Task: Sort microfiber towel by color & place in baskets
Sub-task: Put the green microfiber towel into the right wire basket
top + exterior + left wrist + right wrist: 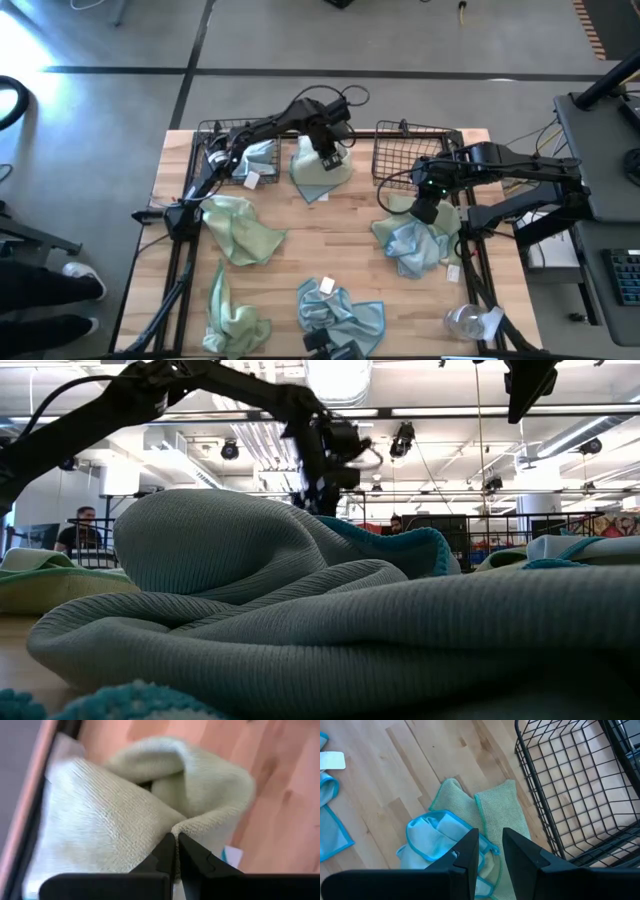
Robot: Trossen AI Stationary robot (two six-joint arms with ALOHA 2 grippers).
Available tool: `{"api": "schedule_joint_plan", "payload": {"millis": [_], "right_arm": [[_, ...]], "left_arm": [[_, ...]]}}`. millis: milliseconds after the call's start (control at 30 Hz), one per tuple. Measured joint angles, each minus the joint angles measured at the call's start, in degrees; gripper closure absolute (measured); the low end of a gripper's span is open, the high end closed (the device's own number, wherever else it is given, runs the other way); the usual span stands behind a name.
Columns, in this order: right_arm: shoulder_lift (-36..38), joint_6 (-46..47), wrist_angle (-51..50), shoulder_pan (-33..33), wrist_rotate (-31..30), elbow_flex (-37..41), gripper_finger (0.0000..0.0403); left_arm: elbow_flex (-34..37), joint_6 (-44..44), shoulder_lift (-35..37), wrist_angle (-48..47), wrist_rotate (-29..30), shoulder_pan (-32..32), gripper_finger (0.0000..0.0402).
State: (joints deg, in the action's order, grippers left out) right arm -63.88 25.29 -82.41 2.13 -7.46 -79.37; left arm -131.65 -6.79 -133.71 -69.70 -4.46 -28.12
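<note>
Left end effector (176,851): pressed together on a fold of a pale green towel (318,170), which is held up just beside the left basket (238,138), between the two baskets.
Right end effector (489,851): slightly spread, nothing pinched, hung over a blue towel (436,836) and a green towel (501,812) lying just beside the right basket (570,785).
Other towels: green and blue ones are scattered on the table (330,230), a green one right next to the left basket; a blue one is seen inside it.
Step in hand: judged to be the carrying of the held green towel to a basket.
Next move: a basket must be chosen by color, then the grip released over it.
Hidden: the low view is mostly blocked by a towel.
</note>
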Motion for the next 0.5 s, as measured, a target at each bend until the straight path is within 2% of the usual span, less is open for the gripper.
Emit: {"api": "schedule_joint_plan", "payload": {"millis": [67, 167, 300, 500], "right_arm": [[0.0, 0.0, 0.0, 0.0, 0.0, 0.0, 0.0321], [0.0, 0.0, 0.0, 0.0, 0.0, 0.0, 0.0321], [0.0, -1.8, 0.2, 0.0, 0.0, 0.0, 0.0321], [0.0, -3.4, 0.7, 0.0, 0.0, 0.0, 0.0321]], "left_arm": [[-3.4, 0.0, 0.1, -0.7, 0.0, 0.1, 0.0401], [-1.5, 0.2, 3.8, 3.3, -1.4, 0.5, 0.0401], [-3.3, 1.1, 6.5, 5.4, -2.3, 1.4, 0.0401], [-3.1, 1.5, 10.3, 15.4, -3.6, 3.1, 0.0402]]}}
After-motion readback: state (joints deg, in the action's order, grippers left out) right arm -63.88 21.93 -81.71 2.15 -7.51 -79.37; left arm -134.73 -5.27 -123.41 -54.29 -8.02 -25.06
